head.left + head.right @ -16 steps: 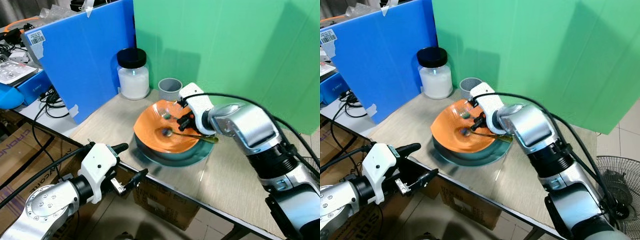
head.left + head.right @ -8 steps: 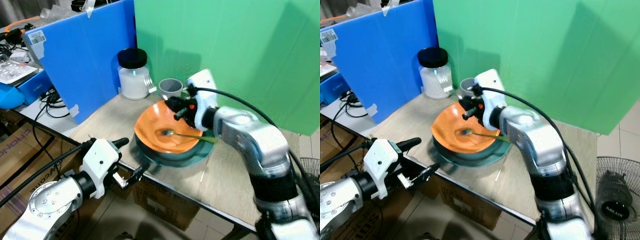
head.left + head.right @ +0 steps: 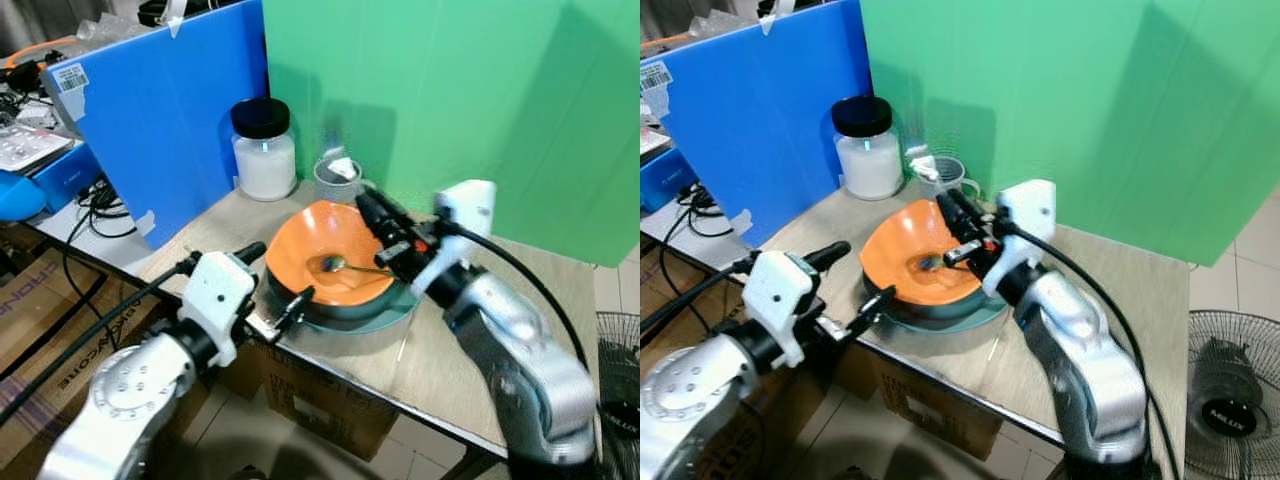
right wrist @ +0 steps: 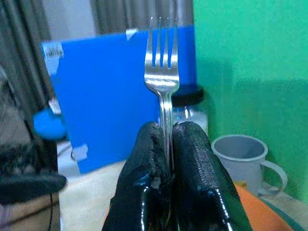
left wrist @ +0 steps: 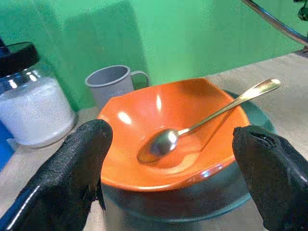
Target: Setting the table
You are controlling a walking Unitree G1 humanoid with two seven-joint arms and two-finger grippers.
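Fork [image 4: 162, 72], silver w/ four tines, is standing upright, clamped by its handle in the right pincer [image 4: 166, 144] above the orange bowl [image 3: 335, 265] on the surface [image 3: 470, 340]. It's prob. light, stiff & slippery, so gripping mid-handle is looking best. Left pincer [image 5: 171, 159] is gaping wide in front of the bowl, spoon [image 5: 192, 127] lying inside.

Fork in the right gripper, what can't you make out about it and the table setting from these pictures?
- Fork handle: right wrist view, hidden between the right gripper's fingers.
- Fork tines: eye views, blurred against the grey mug.
- Dark plate: left wrist view, mostly covered by the orange bowl.
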